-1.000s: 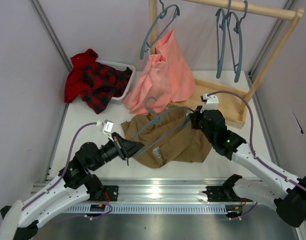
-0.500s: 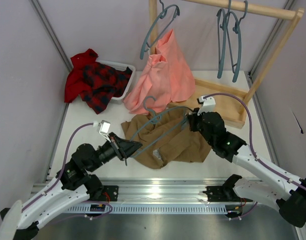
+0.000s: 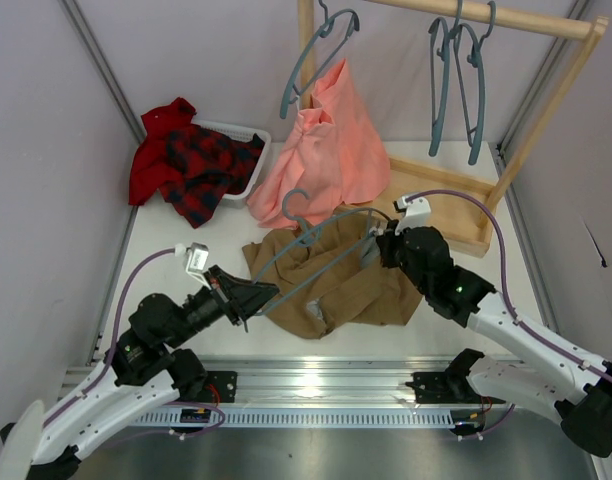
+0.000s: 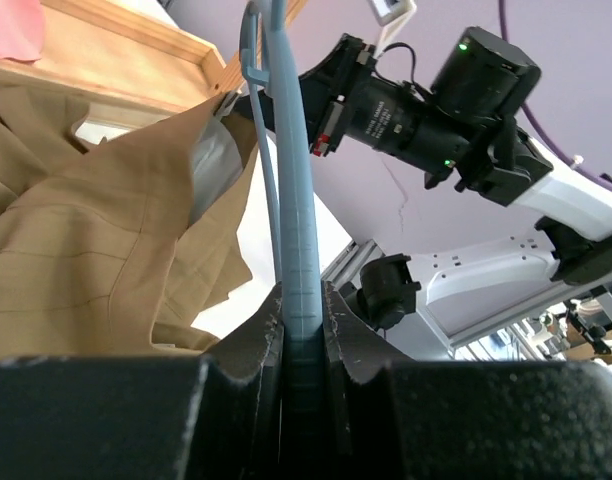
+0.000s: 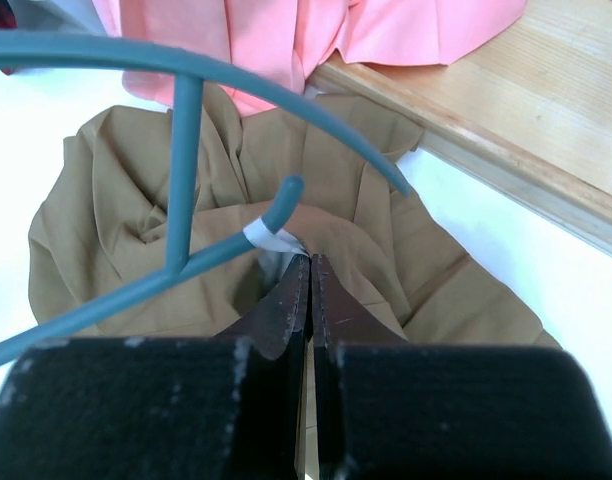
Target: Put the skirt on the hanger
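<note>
Top external view: the skirt (image 3: 351, 285) lies crumpled on the table (image 3: 166, 235), its white loop already on the hanger (image 4: 294, 220) slanting just above it. The left gripper (image 3: 254, 300) clamps one hanger end. The right gripper (image 3: 379, 243), fingers pressed together, appears to pinch a skirt edge beside the other end. The white basket (image 3: 254, 160) holds a plaid garment (image 3: 191, 165).

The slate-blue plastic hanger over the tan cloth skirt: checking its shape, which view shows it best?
Top external: whole hanger, hook and both arms, over the skirt. Left wrist shows one arm edge-on in the left gripper; right wrist only bar sections.
</note>
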Controlling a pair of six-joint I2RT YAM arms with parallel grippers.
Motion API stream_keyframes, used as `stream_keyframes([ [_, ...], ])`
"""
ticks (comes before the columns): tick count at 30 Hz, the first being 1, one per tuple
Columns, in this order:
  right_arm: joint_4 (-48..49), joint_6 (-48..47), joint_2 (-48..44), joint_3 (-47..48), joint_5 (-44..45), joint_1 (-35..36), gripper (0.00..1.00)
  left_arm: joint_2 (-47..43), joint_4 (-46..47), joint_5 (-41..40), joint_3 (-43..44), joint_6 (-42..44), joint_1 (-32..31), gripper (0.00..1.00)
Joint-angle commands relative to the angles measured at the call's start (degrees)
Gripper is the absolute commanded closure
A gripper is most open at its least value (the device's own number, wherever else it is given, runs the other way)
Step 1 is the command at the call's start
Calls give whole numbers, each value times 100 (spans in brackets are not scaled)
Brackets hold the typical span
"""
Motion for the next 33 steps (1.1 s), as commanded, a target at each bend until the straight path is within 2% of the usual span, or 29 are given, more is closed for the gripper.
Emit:
stream_keyframes([
  [1,-184,-11,82,226,124,13,100,-226,602,104,207,218,-32,100],
  [9,-114,-55,65,288,-499,100,100,-280,733,-1,-125,279,-23,100],
  [14,-341,15,-120,437,-1035,109,100,-219,1189,-124,-346,508,-32,100],
  [20,-825,15,-102,639,-1458,127,98,273,1971,209,-522,877,-41,100],
  [21,-887,76,-85,639,-1293,135,96,448,2094,227,-557,921,-41,100],
  [25,-1517,313,-93,823,-721,109,62,581,2420,350,-698,1035,-41,100],
  [28,-2159,525,-198,1324,-596,22,47,660,2438,307,-715,1351,-50,100],
  [31,-2285,595,-549,1553,-1044,21,40,923,2735,473,-768,1580,-50,100],
  [33,-2136,648,-751,1449,-1421,21,40,1090,2947,728,-794,1676,-85,100],
])
